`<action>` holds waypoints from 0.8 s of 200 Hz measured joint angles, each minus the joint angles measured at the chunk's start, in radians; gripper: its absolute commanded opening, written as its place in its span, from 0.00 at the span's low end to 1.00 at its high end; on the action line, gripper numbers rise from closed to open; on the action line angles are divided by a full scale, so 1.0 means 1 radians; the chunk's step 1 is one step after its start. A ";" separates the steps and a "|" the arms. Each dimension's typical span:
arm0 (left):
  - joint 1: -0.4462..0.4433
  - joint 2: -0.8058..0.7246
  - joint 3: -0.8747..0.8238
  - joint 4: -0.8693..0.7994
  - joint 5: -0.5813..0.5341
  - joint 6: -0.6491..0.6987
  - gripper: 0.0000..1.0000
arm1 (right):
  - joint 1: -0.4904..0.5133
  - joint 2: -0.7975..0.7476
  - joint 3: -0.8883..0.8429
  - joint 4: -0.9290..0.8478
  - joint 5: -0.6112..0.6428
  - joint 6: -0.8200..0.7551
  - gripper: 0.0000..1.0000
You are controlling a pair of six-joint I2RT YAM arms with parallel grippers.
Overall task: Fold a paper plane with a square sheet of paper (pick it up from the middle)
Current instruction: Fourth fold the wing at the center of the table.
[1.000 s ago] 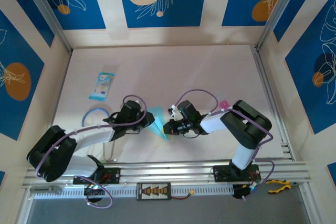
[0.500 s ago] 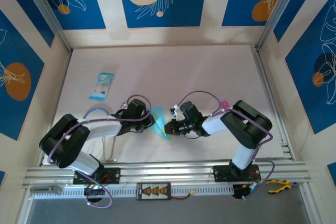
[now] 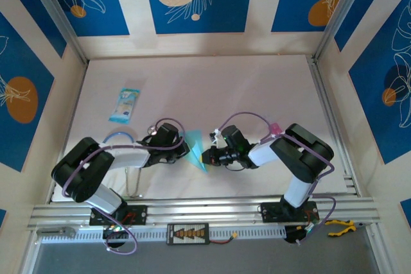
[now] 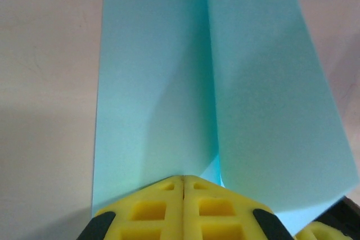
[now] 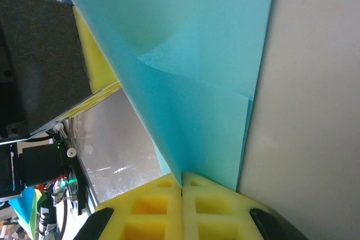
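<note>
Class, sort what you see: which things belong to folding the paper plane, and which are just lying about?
For the job: folded blue paper.
Lying about: printed packet; small pink item; yellow-handled pliers.

The light-blue paper (image 4: 157, 99) looks smooth and matt, the left gripper's (image 4: 183, 184) yellow pads (image 4: 149, 212) moulded matt plastic, the table (image 3: 257, 88) pale wood.

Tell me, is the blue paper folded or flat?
Folded: the light-blue paper has a crease down its middle in the left wrist view and overlapping layers in the right wrist view.
</note>
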 measured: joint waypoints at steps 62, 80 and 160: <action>0.000 -0.020 -0.018 0.000 -0.010 -0.019 0.03 | 0.010 -0.004 -0.006 0.012 0.023 0.026 0.01; 0.000 -0.023 -0.020 -0.002 -0.011 -0.019 0.03 | 0.012 -0.006 -0.008 0.015 0.029 0.027 0.01; 0.000 -0.034 -0.025 -0.010 -0.015 -0.015 0.08 | 0.013 -0.005 -0.008 0.018 0.024 0.041 0.01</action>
